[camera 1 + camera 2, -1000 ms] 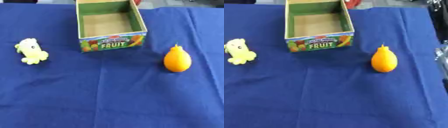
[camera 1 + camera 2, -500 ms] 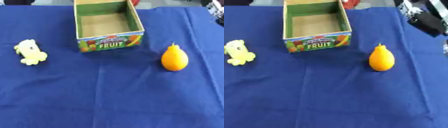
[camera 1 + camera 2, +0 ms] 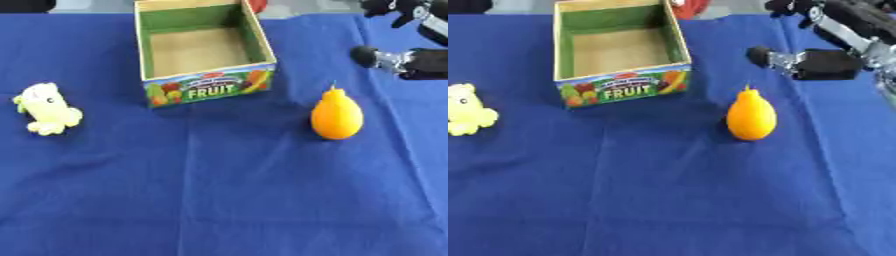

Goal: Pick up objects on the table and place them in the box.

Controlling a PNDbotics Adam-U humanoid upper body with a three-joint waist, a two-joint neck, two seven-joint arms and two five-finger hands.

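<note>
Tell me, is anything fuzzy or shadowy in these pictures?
Both eye views look soft overall. In the right eye view the right hand is smeared. In the left eye view the orange fruit casts a faint shadow on the blue cloth.

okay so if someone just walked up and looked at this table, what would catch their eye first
Probably the bright orange fruit standing on the blue cloth, right of centre. Next, the open FRUIT box at the far middle, empty inside, and the pale yellow toy at the left edge. The right hand reaches in from the upper right, above the fruit.

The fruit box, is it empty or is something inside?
Empty. The fruit box shows only its bare brown bottom; the orange fruit and yellow toy lie outside.
</note>
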